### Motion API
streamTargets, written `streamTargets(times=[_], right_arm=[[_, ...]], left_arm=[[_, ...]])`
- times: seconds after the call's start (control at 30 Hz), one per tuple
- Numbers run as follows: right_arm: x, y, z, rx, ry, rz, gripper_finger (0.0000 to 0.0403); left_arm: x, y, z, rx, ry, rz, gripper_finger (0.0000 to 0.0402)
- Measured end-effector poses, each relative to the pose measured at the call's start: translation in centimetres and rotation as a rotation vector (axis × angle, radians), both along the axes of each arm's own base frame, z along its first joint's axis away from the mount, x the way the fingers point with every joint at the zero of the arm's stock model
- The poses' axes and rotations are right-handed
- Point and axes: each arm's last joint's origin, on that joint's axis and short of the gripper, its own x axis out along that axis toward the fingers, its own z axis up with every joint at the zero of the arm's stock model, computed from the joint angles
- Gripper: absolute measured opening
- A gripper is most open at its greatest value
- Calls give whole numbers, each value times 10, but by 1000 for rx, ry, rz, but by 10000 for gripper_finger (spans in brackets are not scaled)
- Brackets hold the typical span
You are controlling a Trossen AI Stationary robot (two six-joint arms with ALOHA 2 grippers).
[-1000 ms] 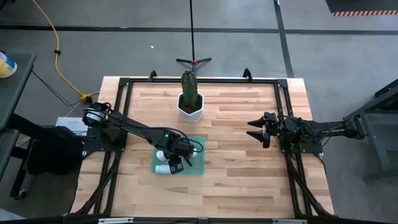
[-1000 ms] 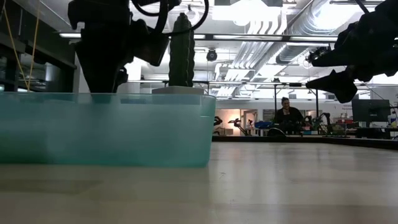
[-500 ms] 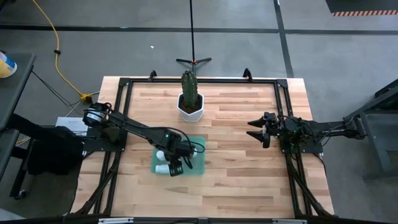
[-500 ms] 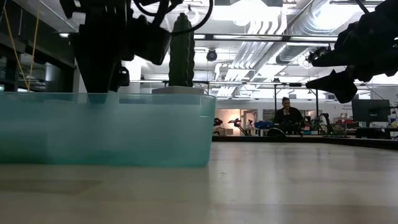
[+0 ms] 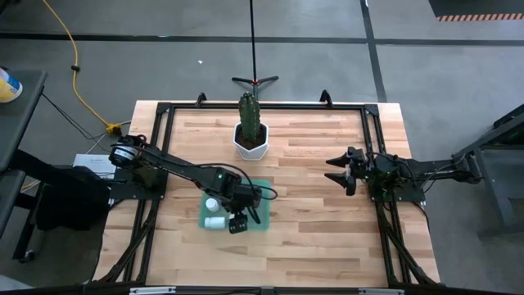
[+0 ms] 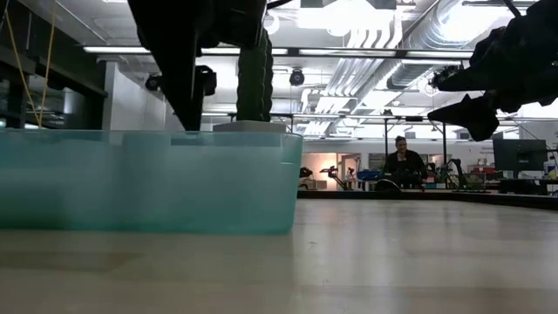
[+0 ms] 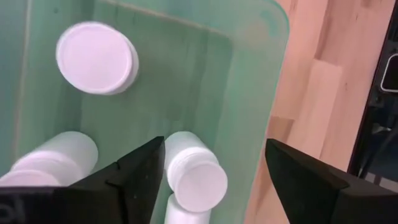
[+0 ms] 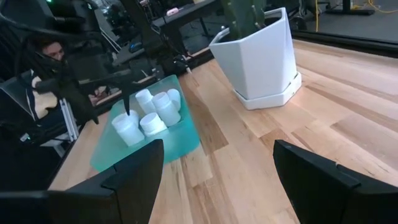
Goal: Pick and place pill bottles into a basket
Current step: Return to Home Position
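The teal-green tray (image 5: 255, 193) lies on the table left of centre, near the front; it also shows in the low view (image 6: 148, 179). Several white pill bottles (image 8: 149, 112) are in it. In the left wrist view one stands upright (image 7: 96, 57) and others lie or lean. My left gripper (image 7: 214, 155) hangs open and empty above the tray's near part (image 5: 237, 220), touching nothing. My right gripper (image 5: 336, 170) waits open above the table's right side.
A white hexagonal pot with a cactus (image 5: 250, 135) stands at the far middle of the table, behind the tray. Bare wood (image 5: 311, 221) lies between the tray and my right arm. A person (image 6: 403, 161) sits in the room beyond the table.
My left gripper has risen out of the tray and shifted a little toward the table's right edge. The tray has stayed in place.
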Motion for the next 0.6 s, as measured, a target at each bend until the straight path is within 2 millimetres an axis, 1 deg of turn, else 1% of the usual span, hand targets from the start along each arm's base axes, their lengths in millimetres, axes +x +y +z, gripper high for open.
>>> streamTargets(times=[0.2, 0.4, 0.43, 0.5, 0.6], right_arm=[[0, -1, -1, -47, 18, -16, 293], [0, -2, 0, -37, 8, -51, 293], [0, -2, 1, -62, 2, -71, 293], [0, -3, 3, -168, 0, -73, 293], [1, 1, 8, -331, -34, 47, 293]], left_arm=[[1, 1, 5, 34, -6, 12, 308], [2, 1, 6, 54, -18, 20, 303], [2, 1, 6, 55, -19, 21, 304], [2, 1, 6, 57, -21, 22, 305], [2, 1, 6, 56, -23, 22, 305]])
